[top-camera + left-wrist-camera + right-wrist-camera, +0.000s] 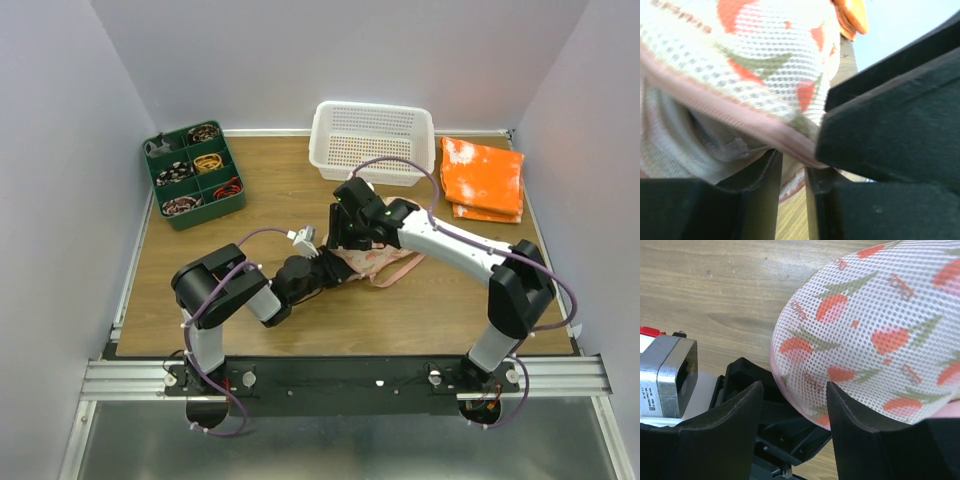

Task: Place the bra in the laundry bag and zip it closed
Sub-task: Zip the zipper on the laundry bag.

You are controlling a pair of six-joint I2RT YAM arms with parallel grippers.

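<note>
Bag (pixel 385 264) mid-counter (pixel 290 200), between both arms. Right gripper (pixel 794 387) released, jaws wide apart at bag's rounded end. Left gripper (pixel 794 165) jaws narrowly apart, bag's pink rim in gap; cannot tell whether pinched.

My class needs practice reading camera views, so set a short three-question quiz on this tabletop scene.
1. True or false: the right gripper has its jaws open.
2. Which sits left of the white basket in the top view? A green compartment tray; B orange cloth; C nothing.
3. What print covers the laundry bag?
Key: 1 true; 2 A; 3 red-orange fruit with green leaves.
</note>
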